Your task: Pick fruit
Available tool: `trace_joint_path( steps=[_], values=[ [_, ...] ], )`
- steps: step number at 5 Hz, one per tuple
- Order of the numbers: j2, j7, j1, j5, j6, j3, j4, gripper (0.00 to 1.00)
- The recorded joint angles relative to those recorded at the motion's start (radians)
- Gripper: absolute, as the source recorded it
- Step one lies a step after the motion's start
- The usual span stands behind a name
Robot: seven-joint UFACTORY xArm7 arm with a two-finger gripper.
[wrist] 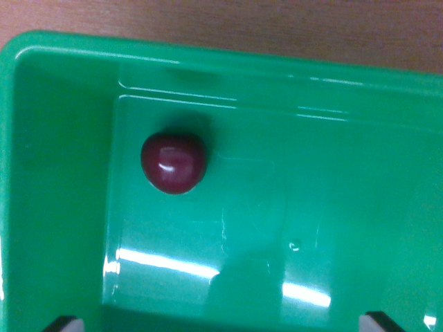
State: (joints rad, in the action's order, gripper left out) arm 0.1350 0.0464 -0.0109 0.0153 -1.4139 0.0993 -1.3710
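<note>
Small dark-red cherry (174, 162), glossy, likely light, slippery and easily bruised; best pinched gently across its round middle. Resting on green bin (62, 83) floor, upper left. Gripper (221, 323) fingertips spread wide, holding nothing.

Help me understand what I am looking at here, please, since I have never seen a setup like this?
This picture comes from a camera mounted on a robot arm's wrist, looking straight down. The two dark tips at the bottom edge are the gripper's fingers, spread wide apart, with nothing between them. Below sits a green bin resting on a wooden table. Inside the bin lies one dark red fruit, probably a cherry, towards the wrist view's left. The arm's job is to pick that fruit; it is not yet held.
</note>
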Motion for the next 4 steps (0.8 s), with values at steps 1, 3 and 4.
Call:
trace_joint_path(
  steps=[1, 3, 4],
  values=[
    [0.0, 0.0, 0.0, 0.0, 0.0, 0.0, 0.0, 0.0],
    [0.011, 0.011, -0.0022, -0.0001, 0.041, 0.002, 0.021, 0.0],
    [0.023, 0.023, -0.0046, -0.0002, 0.084, 0.004, 0.042, 0.0]
  ],
)
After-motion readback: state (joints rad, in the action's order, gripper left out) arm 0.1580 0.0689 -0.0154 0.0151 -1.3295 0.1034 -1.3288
